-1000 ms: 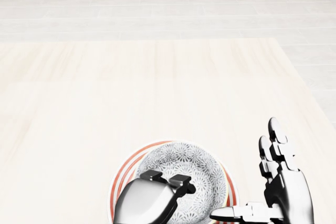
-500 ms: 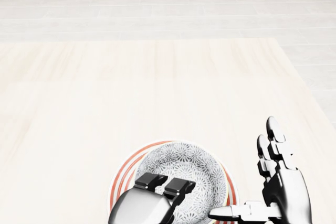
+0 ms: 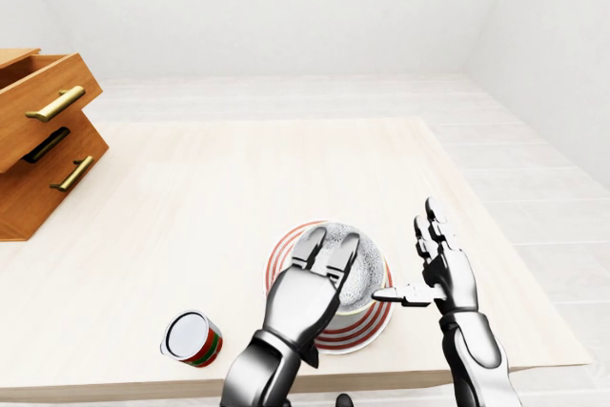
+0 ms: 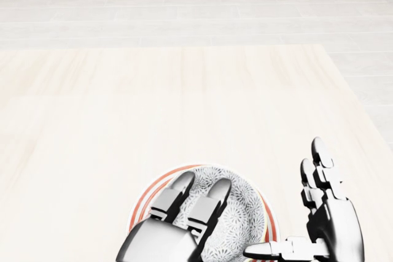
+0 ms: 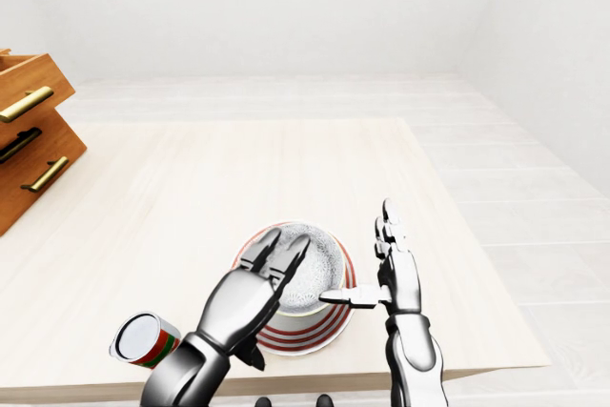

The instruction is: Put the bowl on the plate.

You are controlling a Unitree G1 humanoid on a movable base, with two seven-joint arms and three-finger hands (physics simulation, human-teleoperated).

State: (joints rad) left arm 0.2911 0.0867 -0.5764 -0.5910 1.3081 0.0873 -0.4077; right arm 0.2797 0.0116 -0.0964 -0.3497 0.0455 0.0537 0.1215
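A grey-patterned bowl (image 3: pixel 360 272) sits upright inside the red-striped plate (image 3: pixel 360 335), low in the left-eye view near the table's bottom edge. My left hand (image 3: pixel 330 247) is open, its fingers (image 4: pixel 217 192) stretched flat over the bowl's left half and hiding that side. I cannot tell whether they touch the rim. Just right of the plate my right hand (image 3: pixel 408 259) stands open and upright, palm facing the bowl. Its thumb (image 3: pixel 396 295) points at the bowl's right side without touching it.
A red, green and white can (image 3: pixel 193 338) lies on its side left of the plate, near the table's bottom edge (image 3: pixel 143 390). A wooden drawer unit (image 3: pixel 43 140) with an upper drawer pulled out stands at the far left. White floor lies beyond the table.
My left hand's fingers were curled at the bowl's near rim; now they are straightened out over the bowl. The right hand, bowl and plate have stayed in place.
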